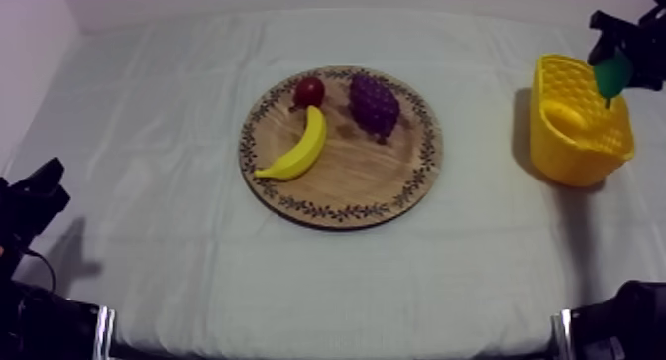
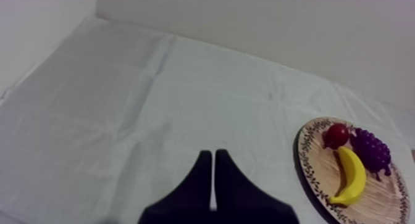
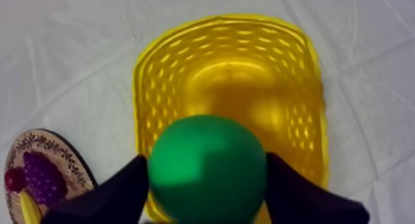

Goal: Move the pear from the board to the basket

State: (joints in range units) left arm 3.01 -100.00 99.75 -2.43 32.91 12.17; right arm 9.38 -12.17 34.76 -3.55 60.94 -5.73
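My right gripper [image 1: 616,74] hangs over the yellow basket [image 1: 575,136] at the table's right, opening around the green pear [image 1: 612,76]. From the right wrist, the pear [image 3: 208,168] sits between my black fingers [image 3: 117,192] directly above the basket's open inside [image 3: 185,84]. The round wooden board [image 1: 342,180] lies mid-table with a banana [image 1: 297,151], a small red fruit [image 1: 309,90] and a bunch of grapes [image 1: 375,104]. My left gripper [image 2: 213,171] is shut on nothing over bare cloth, left of the board [image 2: 309,168].
The left arm [image 1: 30,210] rests low at the table's left edge. A white wall [image 2: 278,29] borders the table's far side. Bare cloth separates the board from the basket.
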